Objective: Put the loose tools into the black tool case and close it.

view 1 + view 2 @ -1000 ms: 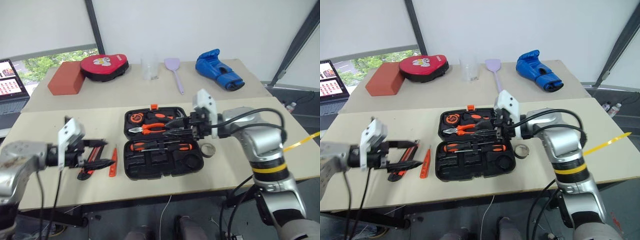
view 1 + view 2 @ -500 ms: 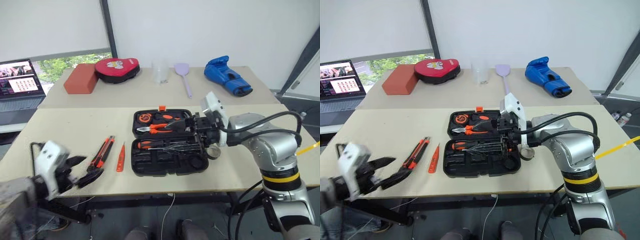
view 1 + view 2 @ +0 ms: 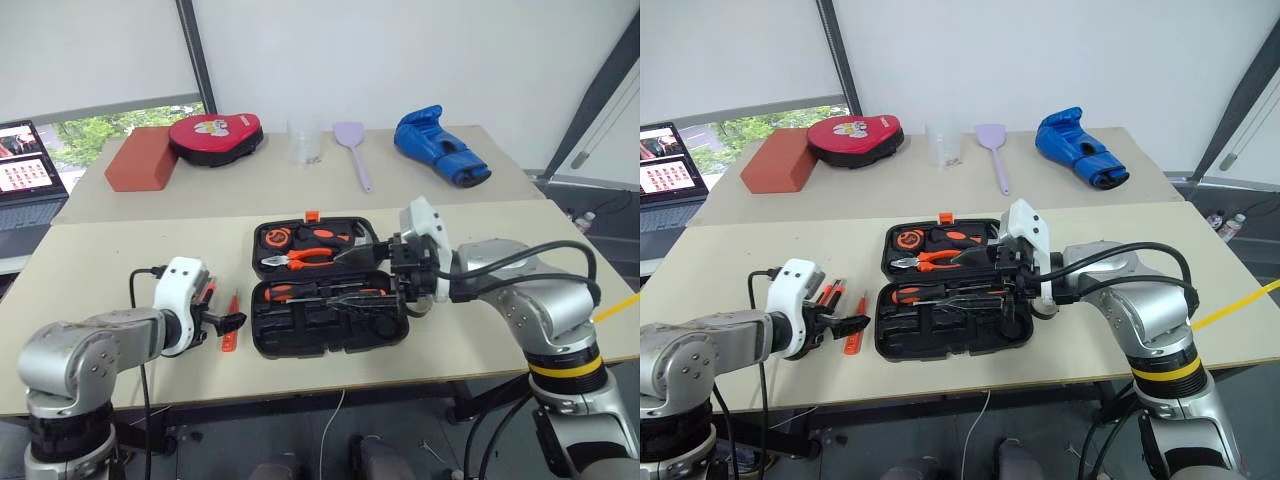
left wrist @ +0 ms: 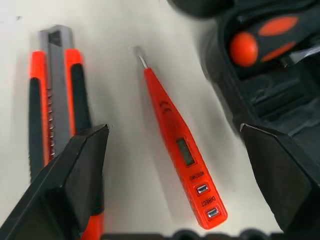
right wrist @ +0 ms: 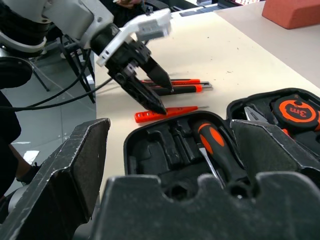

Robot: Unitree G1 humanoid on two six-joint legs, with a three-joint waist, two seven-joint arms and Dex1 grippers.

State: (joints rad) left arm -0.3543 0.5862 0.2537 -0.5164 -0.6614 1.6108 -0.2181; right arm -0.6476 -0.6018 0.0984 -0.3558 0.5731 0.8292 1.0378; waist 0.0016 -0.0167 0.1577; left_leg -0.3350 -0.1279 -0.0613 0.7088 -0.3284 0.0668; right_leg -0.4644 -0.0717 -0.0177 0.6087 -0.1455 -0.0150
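Note:
The black tool case (image 3: pixel 330 330) lies open on the near table. Pliers and a tape measure (image 5: pixel 297 111) fill its far half, and a black-and-orange screwdriver (image 5: pixel 216 146) lies in the near half. My right gripper (image 3: pixel 382 285) hovers open over the case's middle with nothing between its fingers. The slim orange tester pen (image 4: pixel 177 150) and the utility knife (image 4: pixel 55 100) lie side by side on the table left of the case. My left gripper (image 3: pixel 845 325) is tipped down over them, open, its fingers straddling the pen. The grey tape roll (image 3: pixel 1040 306) peeks out right of the case, under my right hand.
On the far table stand a red brick-like block (image 3: pixel 140 170), a red oval pad (image 3: pixel 215 135), a clear cup (image 3: pixel 303 142), a lilac spatula (image 3: pixel 353 150) and a blue boxing glove (image 3: pixel 440 145). A laptop (image 3: pixel 22 175) sits at the far left.
My left gripper has come down to just above the tester pen and tipped downward. My right gripper has stayed over the case.

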